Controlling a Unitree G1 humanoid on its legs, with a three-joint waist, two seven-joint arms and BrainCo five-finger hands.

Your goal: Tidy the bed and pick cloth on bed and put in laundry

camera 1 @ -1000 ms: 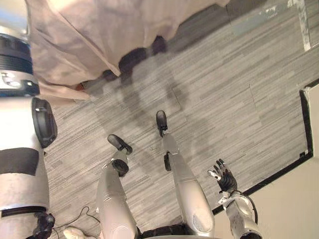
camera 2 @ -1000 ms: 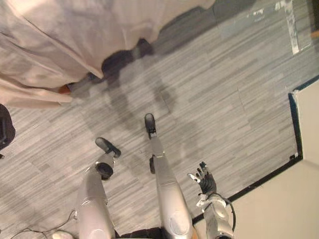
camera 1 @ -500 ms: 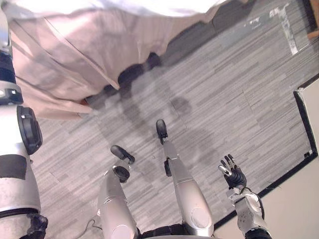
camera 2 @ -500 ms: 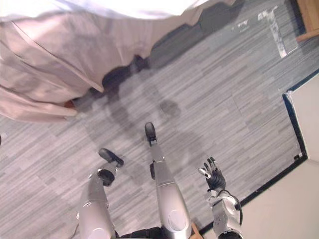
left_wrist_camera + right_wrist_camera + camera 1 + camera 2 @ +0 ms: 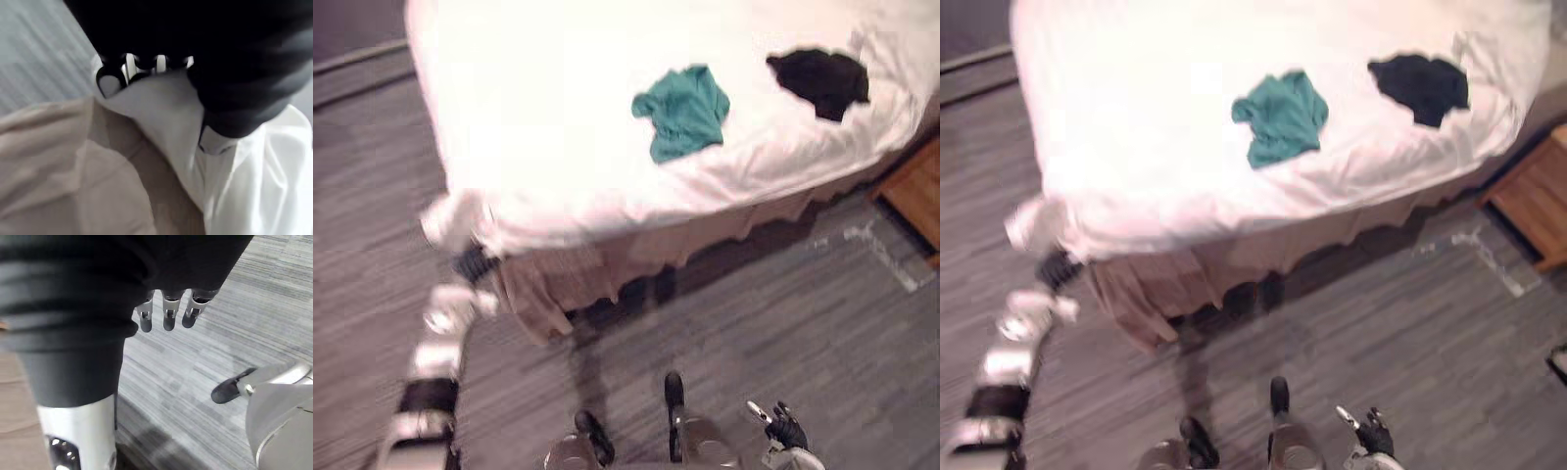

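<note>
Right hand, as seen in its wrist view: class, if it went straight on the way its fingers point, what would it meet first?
Most likely the grey floor. The right hand hangs open, and past its fingertips there is bare flooring with nothing between, though depth is hard to judge.

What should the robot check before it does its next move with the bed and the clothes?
1. Left hand has its fingers curled on the corner of the white sheet: ok.
2. Right hand free, fingers straight, low over the floor: ok.
3. Teal cloth lying on the bed, in plain sight: ok.
4. Black cloth on the bed, apart from the teal one: ok.
5. Where the laundry goes: cannot tell.
</note>
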